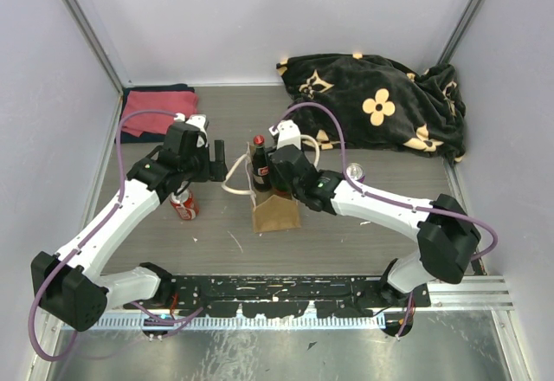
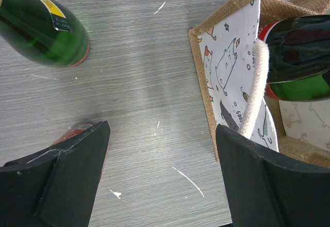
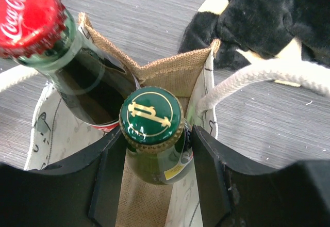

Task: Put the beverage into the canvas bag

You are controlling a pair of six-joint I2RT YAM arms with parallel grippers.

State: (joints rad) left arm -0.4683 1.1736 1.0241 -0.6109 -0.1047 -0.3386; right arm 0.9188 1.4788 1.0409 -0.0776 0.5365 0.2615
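Note:
The canvas bag [image 1: 277,214] stands upright mid-table, its white rope handle [image 3: 258,77] looping outward. A cola bottle with a red cap [image 3: 31,15] stands inside it. My right gripper [image 3: 154,144] is shut on the neck of the beverage, a green glass bottle with a green and gold cap [image 3: 151,114]. The bottle's body hangs inside the bag's mouth beside the cola bottle. My left gripper [image 2: 162,170] is open over bare table just left of the bag [image 2: 227,72], holding nothing.
Another green bottle [image 2: 44,28] is on the table, left of the bag. A red can [image 1: 183,206] stands under the left arm and a purple can [image 1: 355,171] right of the bag. A folded red cloth [image 1: 158,111] and a black flowered blanket [image 1: 381,100] lie at the back.

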